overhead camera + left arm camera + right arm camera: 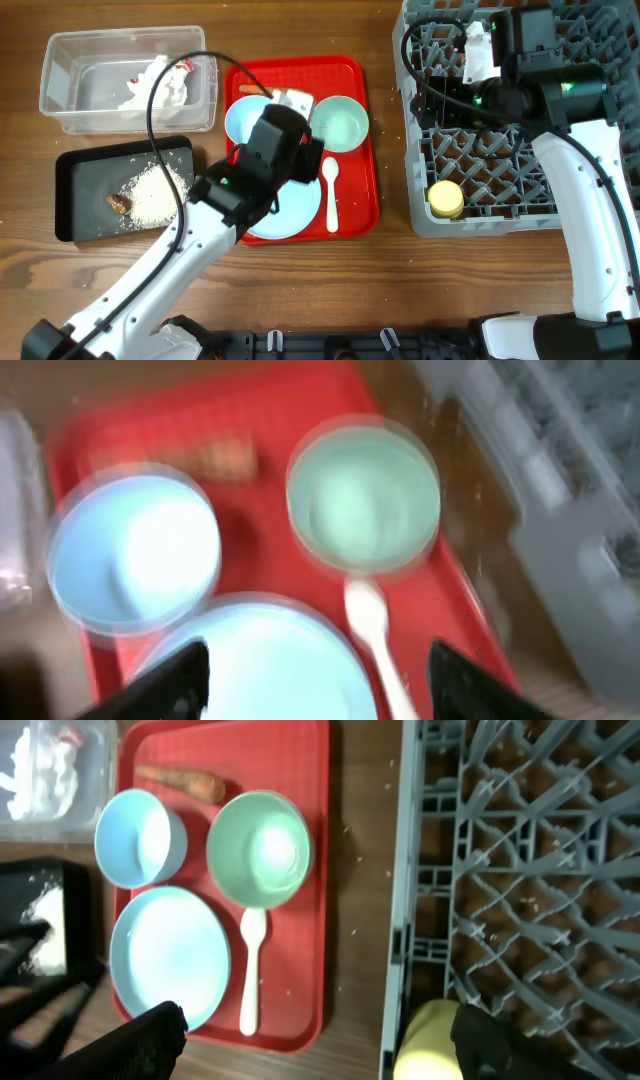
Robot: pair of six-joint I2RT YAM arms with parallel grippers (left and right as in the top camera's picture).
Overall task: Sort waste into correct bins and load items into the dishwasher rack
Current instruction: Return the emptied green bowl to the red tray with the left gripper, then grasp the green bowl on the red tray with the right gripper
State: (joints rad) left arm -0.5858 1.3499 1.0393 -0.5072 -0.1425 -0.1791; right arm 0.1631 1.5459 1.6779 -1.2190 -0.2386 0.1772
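While the left gripper [318,678] hangs over the red serving tray [440,600], its jaws stand wide apart with nothing between them, though the left wrist view is blurred. Below the gap lies the large pale-blue plate [260,660], and the white plastic spoon [370,620] lies just beside it, its bowl end pointing at the mint bowl [362,495]. The blue bowl [135,550] sits beside the mint one, past the plate, and the orange carrot [185,782] lies on the tray's far edge, beyond both bowls.

The right gripper [325,1035] hovers above the grey dishwasher rack [500,160], its jaws also spread wide and empty. The yellow cup [445,198] stands in a corner of the rack on the tray side, well apart from those jaws.

Beside the tray, the clear plastic tub [60,100] holds the crumpled white napkin [150,85] and the red snack wrapper [183,67]. The black tray [75,200] holds the white rice grains [155,190] and the small brown lump [120,202].
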